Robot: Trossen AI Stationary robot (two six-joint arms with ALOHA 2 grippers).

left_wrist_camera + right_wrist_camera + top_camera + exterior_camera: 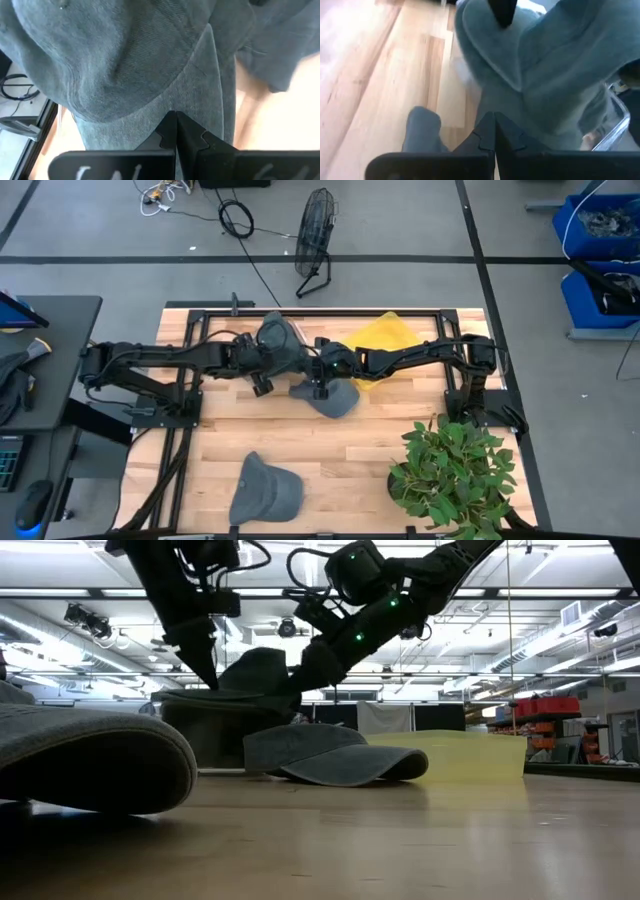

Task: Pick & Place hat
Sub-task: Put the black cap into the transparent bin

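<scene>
My left gripper (pixel 175 131) and my right gripper (pixel 495 131) are both clamped on the same grey hat (pixel 277 340), held in the air over the back half of the desk (pixel 340 450), near the middle of its back edge. In each wrist view my two dark fingers meet with hat cloth pinched between them; the fingertips themselves show against the fabric, but I cannot see the exact grip edge. From above, my arms cover most of the held hat; only the rounded crown shows clear.

Cloth: grey, fine twill weave, soft, folding into creases under the clamp; brim seam visible in the left wrist view.

Hats counted: three. The held one; a second hat (pixel 331 398) lying on the wood just in front of it, brim flat on the surface in the low view; a third hat (pixel 264 488) near the front edge, left of centre, partly cut off in the low view.

One yellow bin (pixel 386 340), translucent, sits at the back edge right of centre, half hidden under my right arm. One potted plant (pixel 455 470), leafy, stands at the front right corner. Desk surface is pale wood planks in a black frame.
</scene>
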